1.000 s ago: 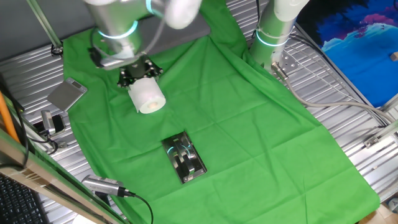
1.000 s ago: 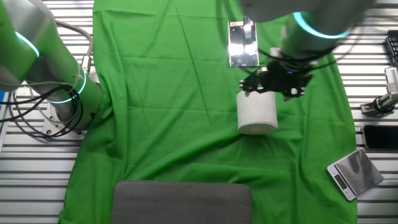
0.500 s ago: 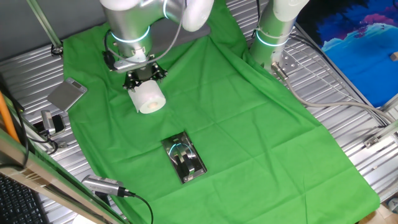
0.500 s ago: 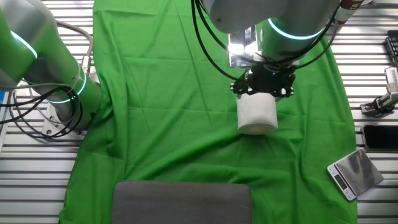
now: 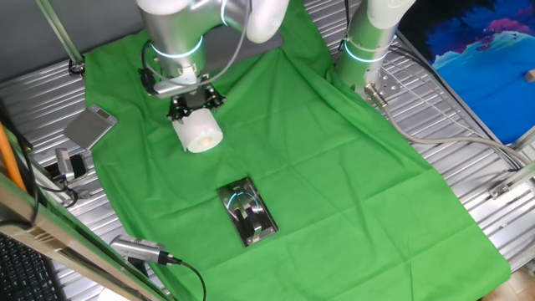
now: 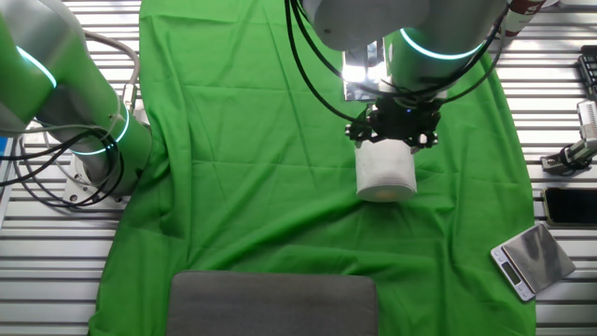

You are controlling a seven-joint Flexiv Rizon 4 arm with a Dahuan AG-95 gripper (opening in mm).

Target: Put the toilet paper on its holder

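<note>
The toilet paper [image 5: 198, 131] [image 6: 385, 171] is lying directly under the jaws, whose spread I cannot tell; only one fixed view is showing the holder [image 5: 247, 213] unobstructed.

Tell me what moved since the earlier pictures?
The gripper shifted only slightly and stayed over the toilet paper. The roll stayed lying on the green cloth, and the holder did not move.

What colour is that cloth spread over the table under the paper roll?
Bright green. The wrinkled fabric cloth shows best in the other fixed view, under the plump white toilet paper roll.
</note>
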